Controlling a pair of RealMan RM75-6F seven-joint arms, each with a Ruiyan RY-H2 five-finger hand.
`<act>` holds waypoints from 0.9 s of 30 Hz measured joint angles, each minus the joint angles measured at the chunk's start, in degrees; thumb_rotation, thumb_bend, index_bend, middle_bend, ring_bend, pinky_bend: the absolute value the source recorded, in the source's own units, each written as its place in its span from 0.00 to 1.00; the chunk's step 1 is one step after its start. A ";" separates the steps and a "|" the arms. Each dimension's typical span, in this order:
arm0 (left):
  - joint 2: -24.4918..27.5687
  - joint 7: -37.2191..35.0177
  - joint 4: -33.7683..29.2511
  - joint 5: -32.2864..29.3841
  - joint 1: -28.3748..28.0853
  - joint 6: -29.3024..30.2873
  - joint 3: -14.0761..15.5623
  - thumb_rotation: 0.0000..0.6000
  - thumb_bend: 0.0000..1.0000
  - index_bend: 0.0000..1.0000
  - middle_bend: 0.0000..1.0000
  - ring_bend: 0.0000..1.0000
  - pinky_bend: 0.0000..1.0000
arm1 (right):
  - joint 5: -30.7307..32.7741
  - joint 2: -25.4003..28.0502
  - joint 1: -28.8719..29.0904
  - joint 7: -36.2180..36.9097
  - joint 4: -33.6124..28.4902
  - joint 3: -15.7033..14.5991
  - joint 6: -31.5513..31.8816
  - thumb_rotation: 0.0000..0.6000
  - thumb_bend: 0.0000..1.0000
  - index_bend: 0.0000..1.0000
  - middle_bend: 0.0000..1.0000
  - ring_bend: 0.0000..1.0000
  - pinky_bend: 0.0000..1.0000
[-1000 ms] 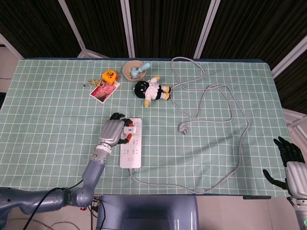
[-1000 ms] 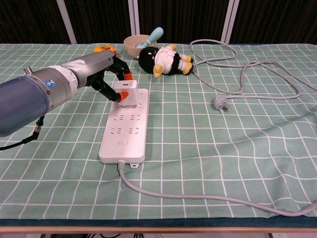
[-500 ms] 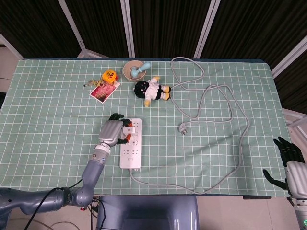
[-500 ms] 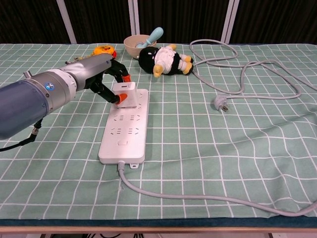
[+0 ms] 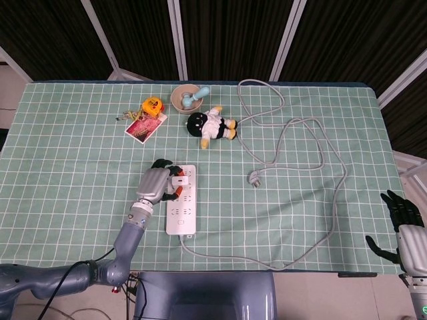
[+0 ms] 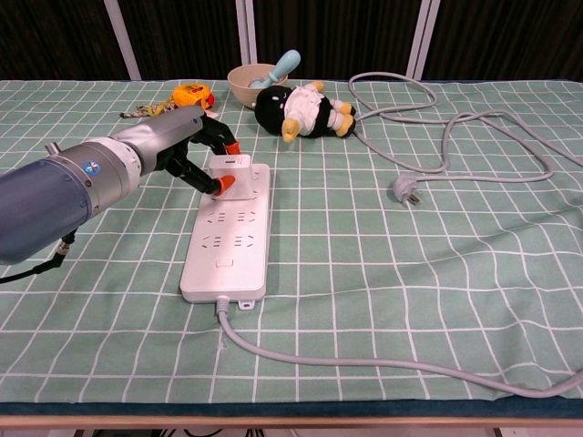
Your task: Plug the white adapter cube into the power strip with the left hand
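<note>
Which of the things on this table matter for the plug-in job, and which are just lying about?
Job:
left hand, fingers on the cube
white adapter cube, at the strip's far end
power strip

Lying about:
penguin toy
bowl
tape measure
red card
loose grey plug
right hand, idle at the table edge

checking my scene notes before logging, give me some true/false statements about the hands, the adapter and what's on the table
1. The left hand grips the white adapter cube at the far end of the power strip. True.
2. The right hand rests on the power strip. False: it is off the table's right edge, holding nothing.
3. The loose plug of the grey cable is inserted in the strip. False: it lies on the cloth to the strip's right.
4. The plush toy lies near the bowl. True.
</note>
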 measured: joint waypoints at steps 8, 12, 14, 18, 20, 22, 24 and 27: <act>-0.64 -0.39 0.70 0.23 0.61 -0.09 0.54 1.00 0.48 0.61 0.60 0.17 0.11 | -0.06 -0.04 -0.03 0.21 0.12 0.07 0.17 1.00 0.35 0.04 0.00 0.00 0.00; -0.65 -0.85 0.91 0.45 1.24 0.25 0.70 1.00 0.48 0.61 0.61 0.17 0.11 | -0.16 -0.11 -0.04 0.28 0.20 0.08 0.27 1.00 0.35 0.04 0.00 0.00 0.00; -0.57 -1.16 0.93 0.51 1.54 0.36 0.69 1.00 0.48 0.61 0.61 0.17 0.11 | -0.22 -0.16 -0.07 0.28 0.25 0.08 0.37 1.00 0.35 0.04 0.00 0.00 0.00; -0.43 -1.77 1.11 0.66 2.17 0.35 0.85 1.00 0.48 0.61 0.61 0.17 0.11 | -0.27 -0.23 -0.08 0.22 0.28 0.11 0.47 1.00 0.35 0.04 0.00 0.00 0.00; -0.43 -1.97 1.33 0.77 2.41 0.31 1.00 1.00 0.48 0.61 0.60 0.17 0.11 | -0.28 -0.28 -0.09 0.21 0.31 0.13 0.52 1.00 0.35 0.04 0.00 0.00 0.00; -0.44 -1.98 1.60 0.83 2.55 0.23 1.16 1.00 0.47 0.60 0.59 0.17 0.11 | -0.29 -0.31 -0.10 0.22 0.33 0.14 0.55 1.00 0.35 0.04 0.00 0.00 0.00; -0.46 -1.94 1.84 0.92 2.65 0.09 1.26 1.00 0.39 0.55 0.53 0.16 0.10 | -0.31 -0.33 -0.10 0.24 0.35 0.16 0.61 1.00 0.35 0.04 0.00 0.00 0.00; -0.36 -1.53 2.03 1.33 2.67 0.07 1.40 1.00 0.19 0.37 0.32 0.09 0.05 | -0.32 -0.35 -0.13 0.24 0.39 0.17 0.67 1.00 0.35 0.04 0.00 0.00 0.00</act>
